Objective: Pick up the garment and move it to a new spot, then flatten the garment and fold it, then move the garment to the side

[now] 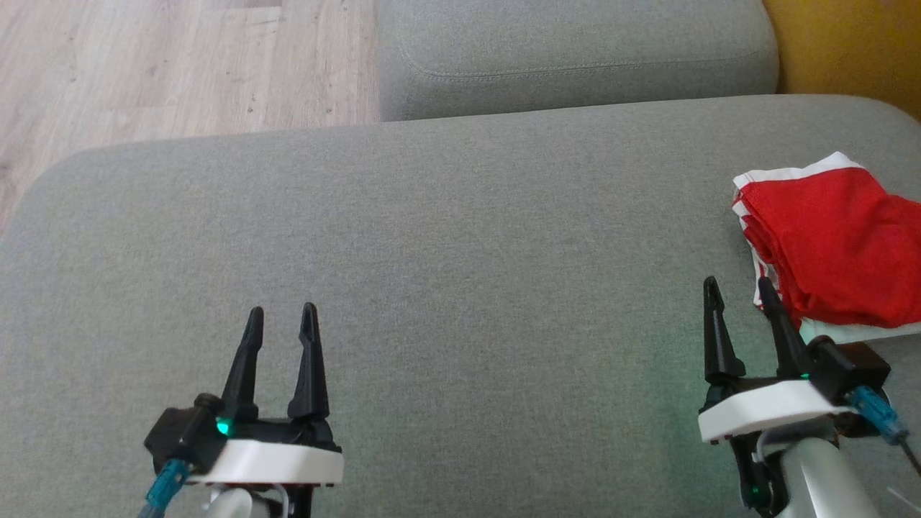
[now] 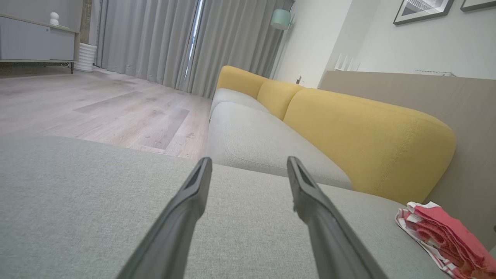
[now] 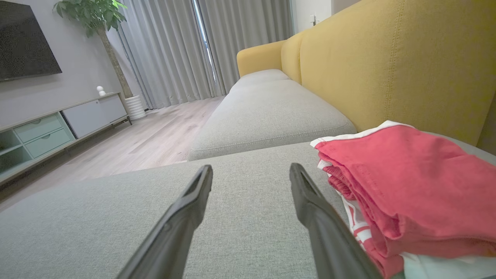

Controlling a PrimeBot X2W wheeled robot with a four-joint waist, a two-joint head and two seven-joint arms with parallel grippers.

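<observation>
The garment (image 1: 838,244) is red with white trim and lies folded in a neat stack at the right edge of the grey sofa seat (image 1: 446,237). In the right wrist view the garment (image 3: 410,193) sits just right of my right fingers. The left wrist view has the garment (image 2: 441,236) at its lower right. My right gripper (image 1: 737,291) is open, hovering just left of the stack and holding nothing. My left gripper (image 1: 282,320) is open over bare cushion at the lower left, far from the garment.
A second grey seat cushion (image 1: 575,57) adjoins at the back, with a yellow backrest (image 1: 849,50) on the right. Wooden floor (image 1: 158,65) lies beyond the seat's far left edge. A TV cabinet (image 3: 58,124) and a potted plant (image 3: 100,15) stand across the room.
</observation>
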